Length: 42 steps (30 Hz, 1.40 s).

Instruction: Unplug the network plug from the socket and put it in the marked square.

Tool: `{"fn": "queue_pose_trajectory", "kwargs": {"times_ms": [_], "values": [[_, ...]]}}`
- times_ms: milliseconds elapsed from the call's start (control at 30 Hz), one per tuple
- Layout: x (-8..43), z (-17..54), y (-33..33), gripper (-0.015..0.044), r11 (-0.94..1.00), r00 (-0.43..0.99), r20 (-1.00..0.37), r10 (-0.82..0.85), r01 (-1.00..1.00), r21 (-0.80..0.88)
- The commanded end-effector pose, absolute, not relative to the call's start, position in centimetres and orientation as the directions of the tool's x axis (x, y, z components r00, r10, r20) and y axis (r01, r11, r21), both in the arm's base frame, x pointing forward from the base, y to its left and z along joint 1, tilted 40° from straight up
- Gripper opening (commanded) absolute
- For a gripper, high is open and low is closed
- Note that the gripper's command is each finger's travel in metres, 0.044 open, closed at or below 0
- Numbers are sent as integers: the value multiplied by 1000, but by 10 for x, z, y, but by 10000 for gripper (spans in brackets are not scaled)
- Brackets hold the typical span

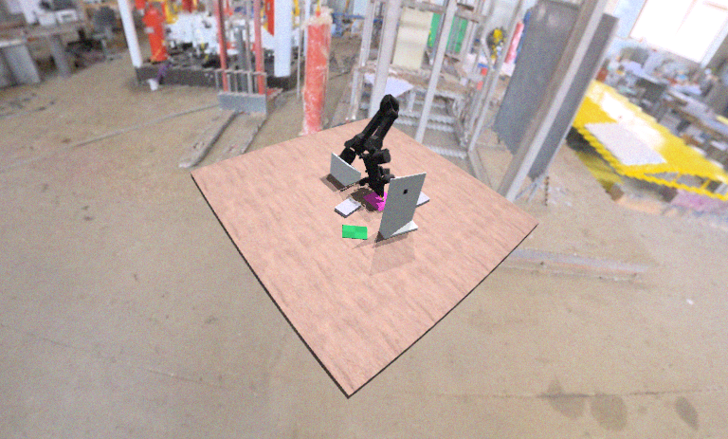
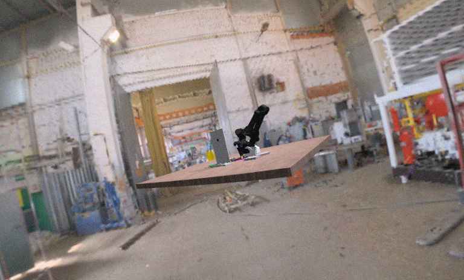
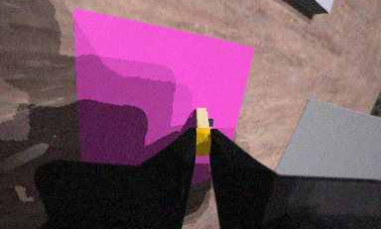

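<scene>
- On the wooden worktop [image 1: 300, 263], seen from the top view, we find the black arm [image 1: 375, 139] bent down between two grey panels, its lower end over the magenta marked square [image 1: 375, 200].
- We see the upright panel [image 1: 401, 205] standing just beside that square, with a small dark socket [image 1: 405, 190] high on its face.
- We note a green patch [image 1: 354, 231] lying flat near the panel's foot, a pale flat block [image 1: 348, 207] just beside the square, and a second grey panel [image 1: 344, 170] tilted to the left of the arm.
- We cannot make out the plug or the tool's fingers from this view; they are too small.
- In the exterior view, we see the arm [image 2: 253, 128] folded forward and down, its tip low over the worktop [image 2: 273, 164] close to the upright panel [image 2: 219, 146].
- A thin streak of magenta [image 2: 239, 158] shows at the arm's foot; the plug is not legible here either.
- In the wrist view, we look down the tool [image 3: 202, 140], whose two dark fingers stand narrow and are closed on the plug [image 3: 202, 135].
- The plug is yellow where it is pinched, and a paler end sticks out past the fingertips.
- We see the plug against the magenta square [image 3: 164, 70], near that square's right edge; we cannot tell whether it touches the surface.
- A grey slab [image 3: 337, 142] lies to the right of the tool, apart from the square.
</scene>
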State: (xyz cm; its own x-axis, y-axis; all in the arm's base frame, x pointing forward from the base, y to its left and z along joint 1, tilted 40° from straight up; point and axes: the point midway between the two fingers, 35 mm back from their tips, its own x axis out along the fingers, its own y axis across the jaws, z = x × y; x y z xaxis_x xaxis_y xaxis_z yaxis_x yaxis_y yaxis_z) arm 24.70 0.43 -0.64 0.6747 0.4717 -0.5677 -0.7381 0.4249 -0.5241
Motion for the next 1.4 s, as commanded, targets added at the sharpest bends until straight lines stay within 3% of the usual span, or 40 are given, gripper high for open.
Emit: {"fn": "queue_pose_trajectory", "kwargs": {"times_ms": [0,400,600,1367], "values": [[247,-8,6,0,429,674,-570,470,-739,-519],[248,-8,6,0,425,675,-567,472,-738,-524],[248,-8,6,156,425,675,-567,472,-738,-524],[240,-1,-1,156,425,673,-571,471,-740,-522]]}}
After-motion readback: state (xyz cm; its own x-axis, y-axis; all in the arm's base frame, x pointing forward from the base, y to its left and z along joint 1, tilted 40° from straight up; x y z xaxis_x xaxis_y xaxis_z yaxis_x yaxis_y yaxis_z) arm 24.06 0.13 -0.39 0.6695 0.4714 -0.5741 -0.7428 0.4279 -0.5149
